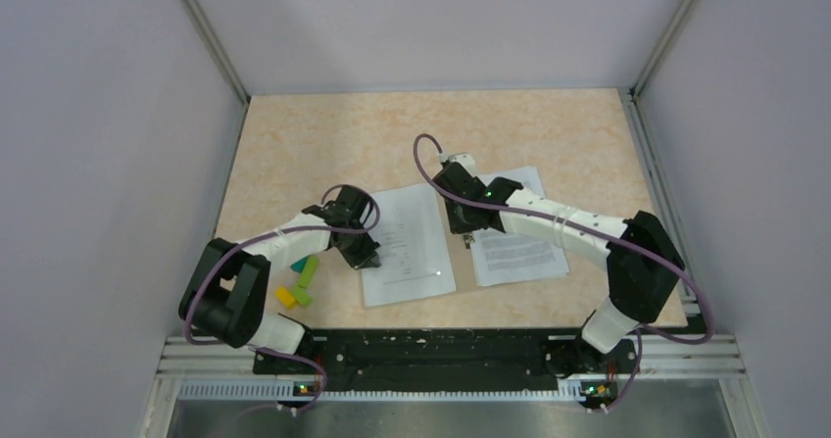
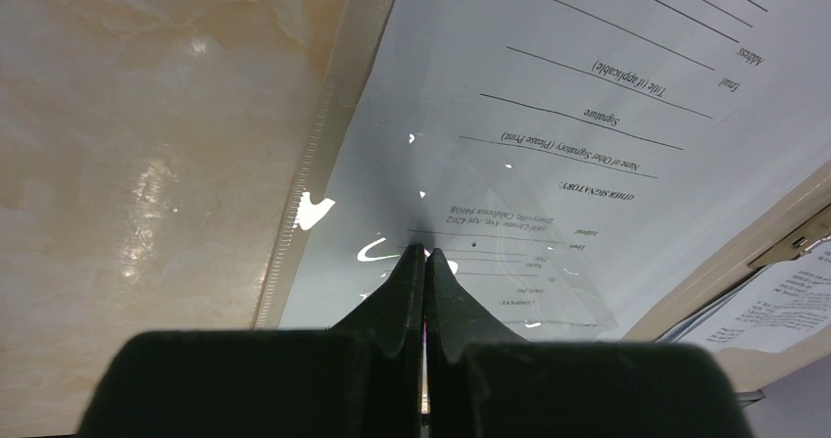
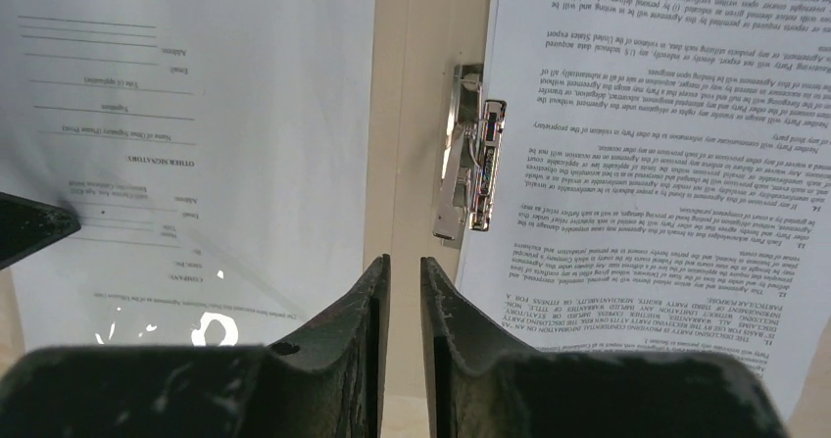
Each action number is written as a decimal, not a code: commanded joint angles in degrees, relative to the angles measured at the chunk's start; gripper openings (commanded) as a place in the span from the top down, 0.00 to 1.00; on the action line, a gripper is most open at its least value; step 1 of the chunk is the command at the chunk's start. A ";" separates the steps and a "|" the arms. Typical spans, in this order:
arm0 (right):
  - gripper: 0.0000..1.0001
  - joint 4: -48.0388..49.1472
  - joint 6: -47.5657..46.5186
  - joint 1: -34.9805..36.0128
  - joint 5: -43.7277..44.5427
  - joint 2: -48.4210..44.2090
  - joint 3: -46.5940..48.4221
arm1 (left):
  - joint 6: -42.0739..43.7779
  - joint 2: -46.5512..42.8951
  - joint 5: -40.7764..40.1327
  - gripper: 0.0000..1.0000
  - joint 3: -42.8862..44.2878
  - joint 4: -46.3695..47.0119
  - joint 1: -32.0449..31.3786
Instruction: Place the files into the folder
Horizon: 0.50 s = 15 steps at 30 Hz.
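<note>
White text-lined files (image 1: 416,262) on open tan folder (image 3: 421,115).

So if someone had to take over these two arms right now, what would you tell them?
Left gripper: shut, holding nothing, tip on the left sheet.
Right gripper: slightly open, empty, over the folder spine near the metal clip.
Right sheet: lies beside the clip.
Done: folder lies open, a sheet on each side of the spine.
Left: I cannot tell whether anything is clipped; probably secure the sheets and close the folder.
</note>
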 commanded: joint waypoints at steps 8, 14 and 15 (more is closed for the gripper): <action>0.85 -4.11 -3.32 -0.40 5.14 4.69 7.18 | 2.02 3.16 -7.39 1.00 -2.67 -3.42 0.24; 0.85 -3.63 -3.83 -0.34 6.18 6.57 6.84 | 1.86 3.36 -7.13 1.00 -2.90 -3.09 0.23; 0.86 -3.33 -3.72 -0.40 6.23 6.68 6.59 | 1.87 3.37 -7.09 1.00 -2.93 -3.07 0.24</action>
